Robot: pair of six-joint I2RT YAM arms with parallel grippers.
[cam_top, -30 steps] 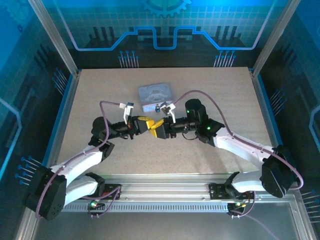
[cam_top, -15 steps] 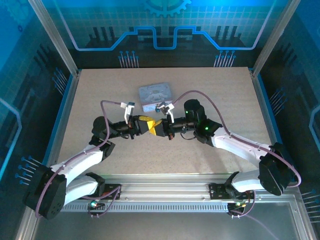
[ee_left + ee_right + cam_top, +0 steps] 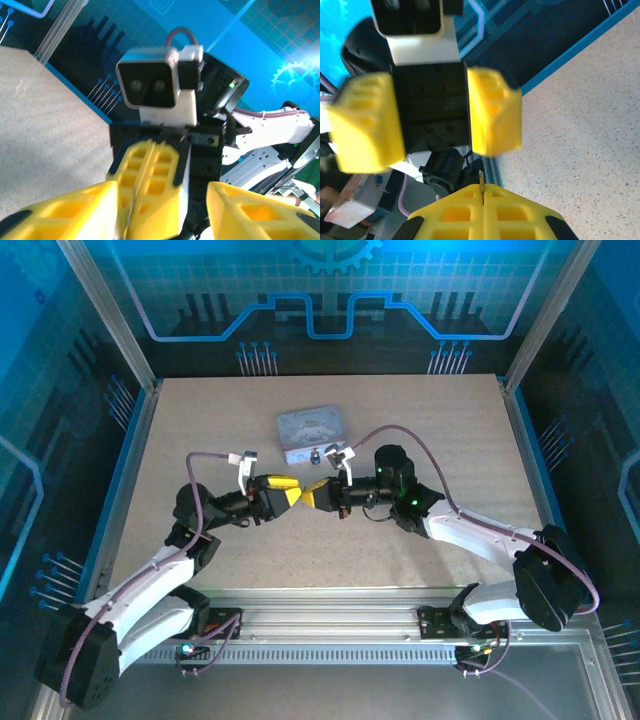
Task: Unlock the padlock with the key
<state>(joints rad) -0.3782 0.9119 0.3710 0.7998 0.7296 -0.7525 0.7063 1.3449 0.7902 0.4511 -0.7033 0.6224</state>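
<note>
Glowing blue panels with circuit-style line art are wrapping around the whole cell, and a speckled beige tabletop (image 3: 200,420) is making up the floor, with a metal rail (image 3: 330,610) running along the near edge. Both arms are reaching in toward the middle and meeting nose to nose just in front of a silver-grey rectangular tin with a cartoon print (image 3: 311,427), which is lying flat toward the back of the table.

The left yellow-fingered gripper (image 3: 289,492) is standing with its jaws apart. The right wrist view is showing that nicely, with its two chunky yellow fingers (image 3: 496,111) sitting well apart.

The right yellow-fingered gripper (image 3: 312,494) is doing the opposite. Its jaws are pressing together on the thin little metal key (image 3: 481,181), and only a slim sliver is poking out of the seam between the pads. In the left wrist view those pinched fingers (image 3: 150,185) are pointing straight into the gap of the left gripper, though whether they're touching either side is hard to tell.

As for the tiny dark bluish padlock (image 3: 315,454), it's hanging on the clasp right at the tin's front edge, just behind the two grippers and apart from both. It's looking way too small to tell how the shackle is sitting.
</note>
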